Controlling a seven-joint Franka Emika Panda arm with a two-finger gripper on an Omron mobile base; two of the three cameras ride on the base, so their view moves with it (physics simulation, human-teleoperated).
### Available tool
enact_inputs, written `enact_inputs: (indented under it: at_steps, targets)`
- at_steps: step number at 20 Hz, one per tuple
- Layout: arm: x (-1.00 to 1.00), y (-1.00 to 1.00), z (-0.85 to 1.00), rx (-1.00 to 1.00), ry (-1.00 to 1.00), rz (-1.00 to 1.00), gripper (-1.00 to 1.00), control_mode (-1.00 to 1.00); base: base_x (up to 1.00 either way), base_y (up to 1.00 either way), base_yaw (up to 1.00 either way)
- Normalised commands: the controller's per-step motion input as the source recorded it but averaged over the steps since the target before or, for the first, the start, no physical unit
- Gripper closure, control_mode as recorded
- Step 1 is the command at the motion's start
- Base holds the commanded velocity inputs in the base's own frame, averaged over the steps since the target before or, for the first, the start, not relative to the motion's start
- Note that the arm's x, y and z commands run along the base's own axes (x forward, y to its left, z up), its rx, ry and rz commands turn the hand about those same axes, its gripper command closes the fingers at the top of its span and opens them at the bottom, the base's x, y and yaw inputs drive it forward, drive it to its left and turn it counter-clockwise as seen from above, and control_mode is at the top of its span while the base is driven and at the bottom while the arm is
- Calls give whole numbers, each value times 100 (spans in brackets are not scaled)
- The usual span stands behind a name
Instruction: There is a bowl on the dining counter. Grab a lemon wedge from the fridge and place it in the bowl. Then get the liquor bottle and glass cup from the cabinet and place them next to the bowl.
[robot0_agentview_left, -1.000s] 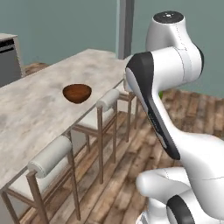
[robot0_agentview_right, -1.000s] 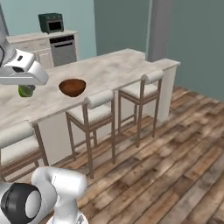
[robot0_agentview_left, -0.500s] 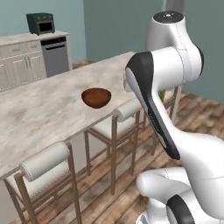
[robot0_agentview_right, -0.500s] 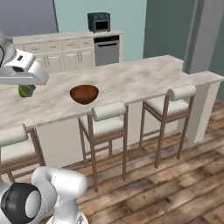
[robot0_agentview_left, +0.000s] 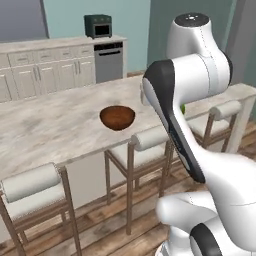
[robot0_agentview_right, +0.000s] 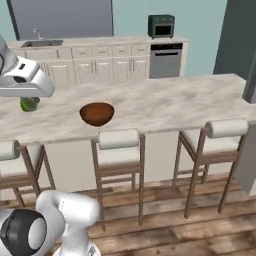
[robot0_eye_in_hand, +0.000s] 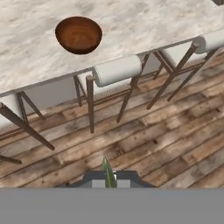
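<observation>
A brown bowl (robot0_agentview_left: 117, 117) (robot0_agentview_right: 97, 113) (robot0_eye_in_hand: 79, 34) stands on the beige marbled dining counter (robot0_agentview_left: 50, 125) (robot0_agentview_right: 165, 102) (robot0_eye_in_hand: 131, 22), near its front edge. My gripper (robot0_agentview_right: 29, 102) (robot0_eye_in_hand: 107, 178) hangs left of the bowl in the right base view, short of the counter's edge and above the floor in the hand view. It is shut on a green lemon wedge (robot0_agentview_right: 30, 105) (robot0_eye_in_hand: 107, 173), seen as a thin sliver between the fingertips. A bit of the wedge (robot0_agentview_left: 183, 108) peeks from behind my arm. The fridge, liquor bottle and glass cup are out of view.
Cushioned wooden stools (robot0_agentview_left: 150, 142) (robot0_agentview_right: 119, 145) (robot0_eye_in_hand: 116, 70) line the counter's near side over a plank floor (robot0_eye_in_hand: 166, 140). Behind stand cream wall cabinets (robot0_agentview_right: 100, 62), a dishwasher (robot0_agentview_right: 165, 61), a dark toaster oven (robot0_agentview_left: 98, 25) (robot0_agentview_right: 161, 25) and a sink (robot0_agentview_right: 42, 43).
The whole picture has shifted as the base moved: counter, bowl and stools now lie more square and central. The gripper has stayed shut on the lemon wedge.
</observation>
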Motion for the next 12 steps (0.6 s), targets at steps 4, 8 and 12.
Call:
enact_inputs:
  at_steps: [4,8,12]
  targets:
    - [0,0,0,0,0,0,100,100,65,-76,44]
    - [0,0,0,0,0,0,100,100,76,-71,41]
    - [0,0,0,0,0,0,100,100,86,-47,37]
